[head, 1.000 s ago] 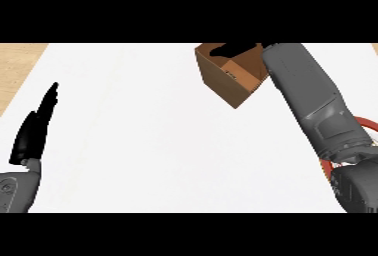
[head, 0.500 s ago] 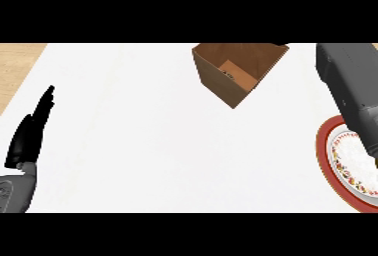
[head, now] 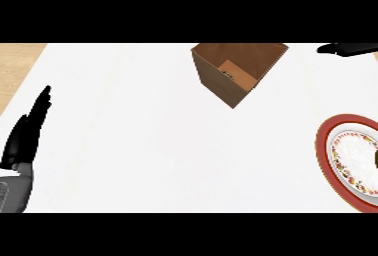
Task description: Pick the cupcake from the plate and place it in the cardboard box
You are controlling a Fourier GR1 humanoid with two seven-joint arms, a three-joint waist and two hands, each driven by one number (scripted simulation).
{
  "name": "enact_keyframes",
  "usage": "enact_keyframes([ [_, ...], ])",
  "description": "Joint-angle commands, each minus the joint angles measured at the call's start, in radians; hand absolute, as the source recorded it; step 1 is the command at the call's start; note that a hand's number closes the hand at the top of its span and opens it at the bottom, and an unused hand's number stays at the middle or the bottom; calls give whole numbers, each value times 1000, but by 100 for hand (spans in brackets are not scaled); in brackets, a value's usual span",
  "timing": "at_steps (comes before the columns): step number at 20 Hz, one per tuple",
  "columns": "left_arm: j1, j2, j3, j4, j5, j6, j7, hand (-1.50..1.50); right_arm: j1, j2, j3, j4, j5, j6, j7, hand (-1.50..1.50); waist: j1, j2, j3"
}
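- At lower left of the head view, left hand (head: pixel 26 132) rests with fingers straight and pointing up the frame, close together, holding nothing; grey forearm (head: pixel 15 192) enters below it from the lower edge.
- Left hand lies over the white counter (head: pixel 148 150) near its left border, where a strip of light wood surface (head: pixel 18 62) shows beyond the counter's edge.
- At the top right corner, a black shape (head: pixel 351 48) is cut by the frame edge; taken as part of the right hand. Only this small part shows, so whether its fingers are spread or curled cannot be told, nor whether it holds anything.
- Right hand sits to the right of the cardboard box (head: pixel 238 70), apart from it, with bare counter between.
- Cardboard box stands at top centre of the counter, open side up, brown walls tapering toward the viewer in this steep view. A lighter brown floor shows inside, with a small dark speck on the inner wall; too small to identify.
- Cupcake: not identifiable anywhere. No cupcake can be made out in the box's interior.
- Plate (head: pixel 347 160) lies at the right edge, well apart from the box, partly cut off by the frame: red outer rim, white centre, patterned ring between.
- A small dark sliver (head: pixel 376 161) sits at the frame edge over the plate's white centre; cannot tell what it is.
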Motion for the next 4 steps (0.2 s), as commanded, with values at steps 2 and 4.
enact_keyframes([
  [2,10,-20,-16,-24,-20,22,13,0,67,-105,20,8,23,126,-56,-150,1,0,1],
  [4,-2,-31,-32,-32,-30,24,26,0,68,-125,36,13,39,153,-54,-150,8,3,2],
])
